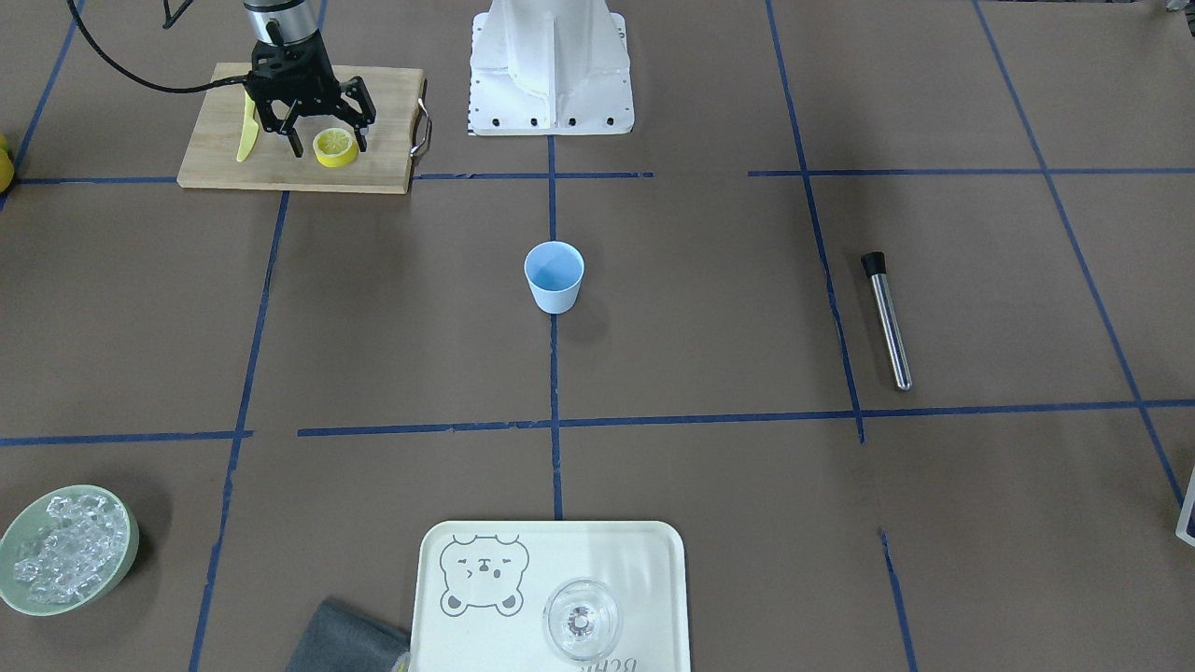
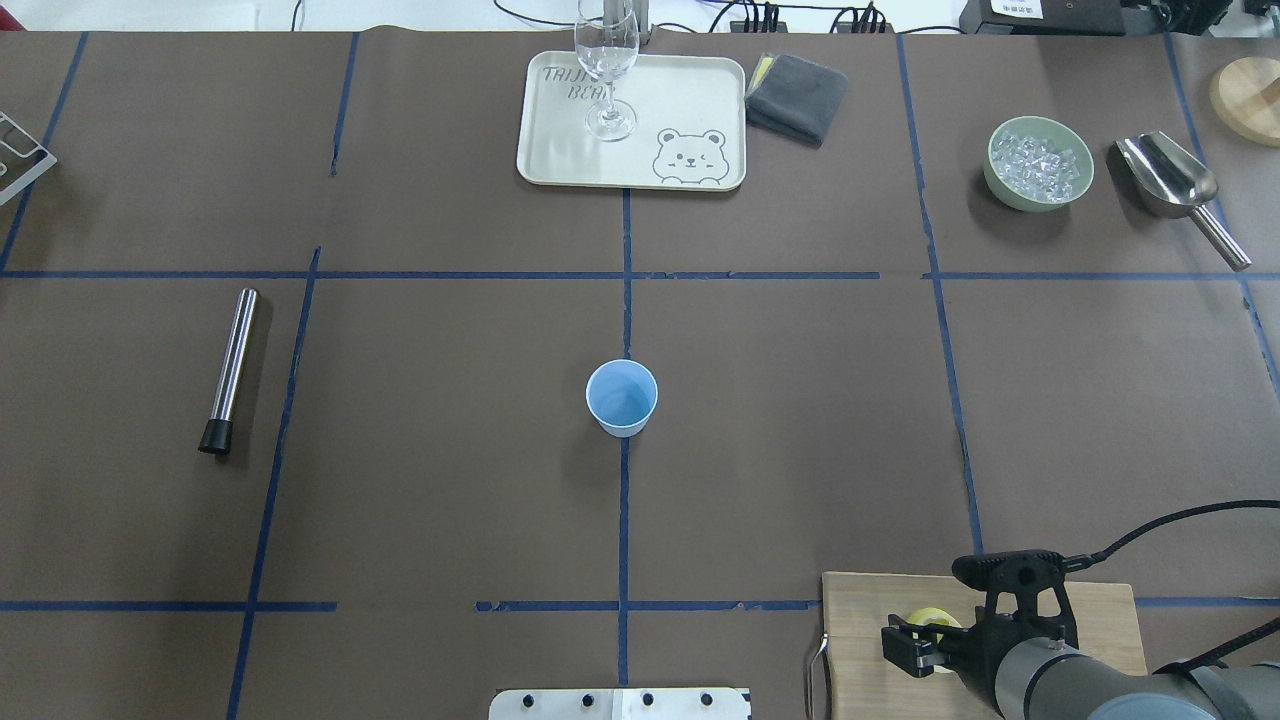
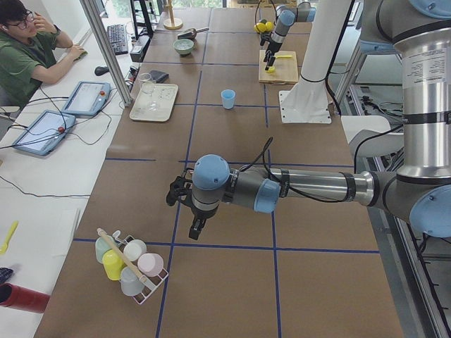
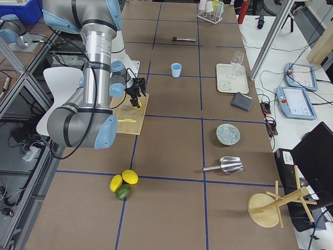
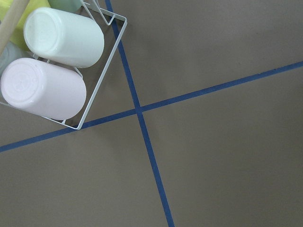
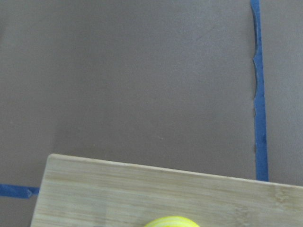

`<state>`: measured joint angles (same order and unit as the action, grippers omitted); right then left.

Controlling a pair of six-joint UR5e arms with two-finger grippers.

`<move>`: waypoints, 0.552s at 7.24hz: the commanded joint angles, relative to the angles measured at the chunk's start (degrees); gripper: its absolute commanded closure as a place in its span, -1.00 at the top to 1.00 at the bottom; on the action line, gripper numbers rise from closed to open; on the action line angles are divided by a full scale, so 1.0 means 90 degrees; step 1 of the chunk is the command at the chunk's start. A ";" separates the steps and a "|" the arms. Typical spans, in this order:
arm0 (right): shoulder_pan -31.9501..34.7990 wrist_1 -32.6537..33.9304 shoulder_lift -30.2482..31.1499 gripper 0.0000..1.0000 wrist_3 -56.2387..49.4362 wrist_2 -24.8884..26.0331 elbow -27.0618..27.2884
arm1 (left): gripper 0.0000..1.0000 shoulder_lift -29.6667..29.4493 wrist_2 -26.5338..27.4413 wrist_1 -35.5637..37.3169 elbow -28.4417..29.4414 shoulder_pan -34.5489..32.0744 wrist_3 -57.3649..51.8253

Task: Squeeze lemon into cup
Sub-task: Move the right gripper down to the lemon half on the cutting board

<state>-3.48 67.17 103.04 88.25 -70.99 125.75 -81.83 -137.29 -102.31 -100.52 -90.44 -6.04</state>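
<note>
The half lemon (image 1: 335, 147) lies cut face up on a wooden cutting board (image 1: 219, 154) at the robot's right. My right gripper (image 1: 329, 146) is open, pointing down, with its fingers on either side of the lemon, low over the board. In the overhead view the lemon (image 2: 937, 620) is mostly hidden by that gripper. Its top edge shows in the right wrist view (image 6: 171, 221). The light blue cup (image 1: 554, 276) stands upright and empty at the table's middle (image 2: 622, 397). My left gripper (image 3: 187, 204) hovers far off near a cup rack; it is open.
A yellow-green knife (image 1: 247, 126) lies on the board beside the gripper. A steel muddler (image 1: 887, 317), a tray (image 1: 485, 537) with a glass (image 1: 581, 618), an ice bowl (image 1: 65, 549), a grey cloth (image 1: 345, 639) and a scoop (image 2: 1170, 180) lie further off. A rack of cups (image 5: 52, 61) is under the left wrist.
</note>
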 commanded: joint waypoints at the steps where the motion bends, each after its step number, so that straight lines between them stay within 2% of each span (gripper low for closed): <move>1: -0.0101 0.0008 -0.0013 0.93 -0.0001 0.0017 -0.0065 | 1.00 0.0010 0.0000 0.0000 0.0007 0.0000 -0.0003; 4: -0.0159 -0.0002 -0.0013 0.88 -0.0001 -0.0012 -0.0173 | 1.00 0.0020 0.0000 0.0000 0.0007 0.0000 -0.0003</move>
<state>-4.57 67.18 102.92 88.24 -71.00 124.52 -81.69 -137.29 -102.30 -100.52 -90.44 -6.06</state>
